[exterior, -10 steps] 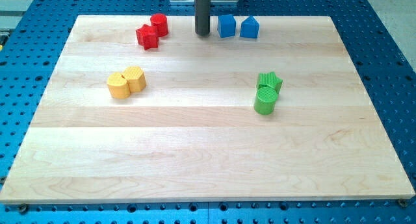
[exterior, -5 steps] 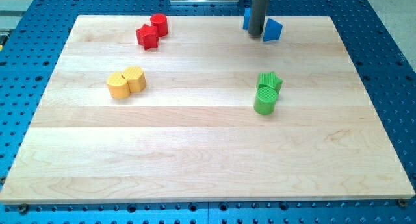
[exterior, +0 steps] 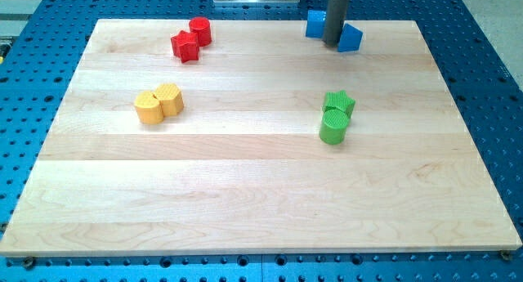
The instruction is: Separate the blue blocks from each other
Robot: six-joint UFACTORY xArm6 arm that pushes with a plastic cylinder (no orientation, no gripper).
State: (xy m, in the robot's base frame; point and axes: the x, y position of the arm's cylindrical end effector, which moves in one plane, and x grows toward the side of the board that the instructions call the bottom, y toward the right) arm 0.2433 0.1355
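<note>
Two blue blocks sit near the board's top edge, right of centre. One blue block (exterior: pixel 315 24) shows to the left of my rod, partly hidden by it. The other blue block (exterior: pixel 350 38), wedge-like, lies just right of the rod and slightly lower. My tip (exterior: pixel 333 42) stands between them, touching or nearly touching both. The rod hides the gap between them.
A red star block (exterior: pixel 185 47) and a red cylinder (exterior: pixel 200 30) touch at the top left. Two yellow blocks (exterior: pixel 158 103) touch at the left. A green star (exterior: pixel 339 102) and a green cylinder (exterior: pixel 333 126) touch at the right. The wooden board (exterior: pixel 261 192) lies on a blue perforated table.
My rod swept right from the left of the blue pair and pushed in between them. Both blue blocks shifted right; the right one turned and moved further right.
</note>
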